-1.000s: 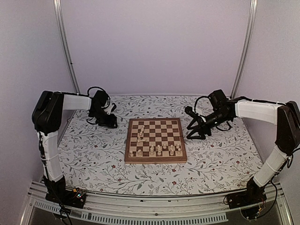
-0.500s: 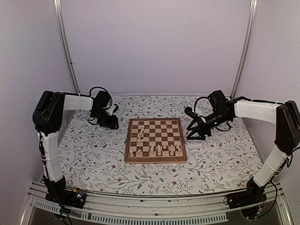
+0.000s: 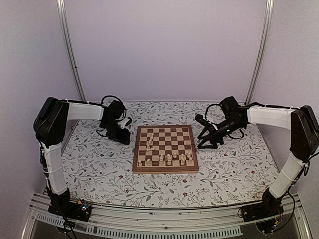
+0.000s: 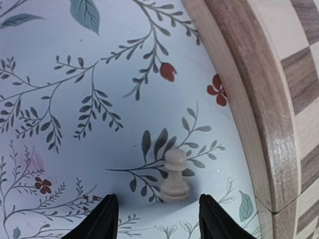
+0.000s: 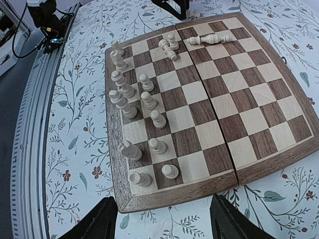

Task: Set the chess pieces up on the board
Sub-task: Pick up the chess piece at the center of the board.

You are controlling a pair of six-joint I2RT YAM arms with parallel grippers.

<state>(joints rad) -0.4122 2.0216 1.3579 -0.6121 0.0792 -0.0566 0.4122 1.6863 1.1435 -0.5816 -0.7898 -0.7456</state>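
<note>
Floral cloth [image 4: 75, 74] beside the board [image 4: 271, 109]: a lone pawn [image 4: 174, 175] stands just off the board's edge, ahead of the left gripper [image 4: 162, 224], jaws spread and empty. We judge it light, rigid, smooth; pinch its narrow stem. The right gripper [image 5: 162, 224], likewise released, hangs off the board's opposite side.

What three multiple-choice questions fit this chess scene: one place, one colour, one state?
1. The pawn by the left gripper stands: A on a dark square; B on the floral cover; C on the metal rail.
2. The chess pieces are: A black; B red; C pale beige.
3. The left gripper is: A open, empty; B shut on the pawn; C shut on a rook.
Answers: B, it stands beside the board, off its border; C, all are pale wood; A, its fingers stand apart, touching nothing.
</note>
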